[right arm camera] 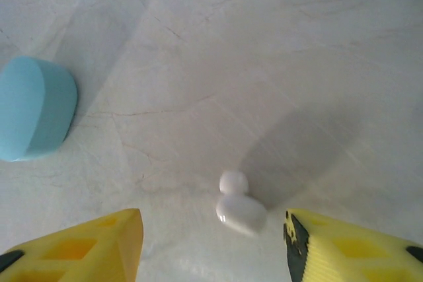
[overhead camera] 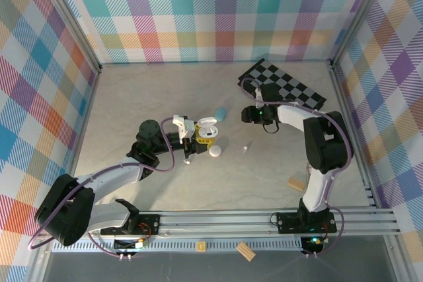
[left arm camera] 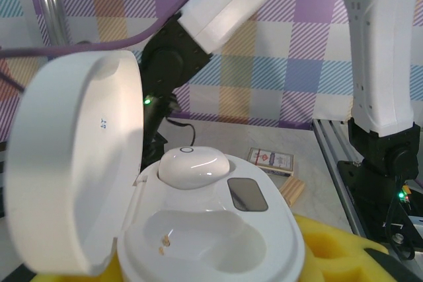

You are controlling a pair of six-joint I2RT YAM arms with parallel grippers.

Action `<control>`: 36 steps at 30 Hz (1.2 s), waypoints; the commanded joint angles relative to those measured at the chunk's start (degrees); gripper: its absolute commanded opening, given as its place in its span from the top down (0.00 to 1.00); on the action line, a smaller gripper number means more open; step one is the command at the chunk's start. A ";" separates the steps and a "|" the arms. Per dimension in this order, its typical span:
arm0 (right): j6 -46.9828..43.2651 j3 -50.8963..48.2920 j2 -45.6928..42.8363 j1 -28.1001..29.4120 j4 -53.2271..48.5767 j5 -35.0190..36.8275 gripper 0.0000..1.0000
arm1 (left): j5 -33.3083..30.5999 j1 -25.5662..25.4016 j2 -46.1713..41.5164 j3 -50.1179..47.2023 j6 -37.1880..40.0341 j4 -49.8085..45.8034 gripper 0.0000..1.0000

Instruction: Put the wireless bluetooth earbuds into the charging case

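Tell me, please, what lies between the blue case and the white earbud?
Nothing but bare table between blue case and white earbud, per the right wrist view.

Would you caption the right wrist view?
Open right gripper above a small white earbud, light blue oval case nearby.

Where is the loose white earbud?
The white earbud lies on the table between the right gripper's open fingers in the right wrist view, right of the light blue case.
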 commanded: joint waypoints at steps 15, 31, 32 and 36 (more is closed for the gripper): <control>21.61 -5.00 -0.19 0.23 6.65 -5.09 0.45 | 0.22 0.57 -1.46 -0.28 1.46 -0.66 0.74; 19.16 2.76 6.65 -0.30 4.26 -6.54 0.52 | -0.69 0.49 -2.59 0.34 2.59 -3.62 0.74; 18.91 3.37 7.19 -0.38 4.05 -6.55 0.52 | -0.64 0.48 -2.56 0.42 2.68 -3.67 0.74; 17.33 5.24 8.53 -0.90 3.59 -6.46 0.54 | -0.74 0.50 -2.48 0.51 2.66 -3.75 0.74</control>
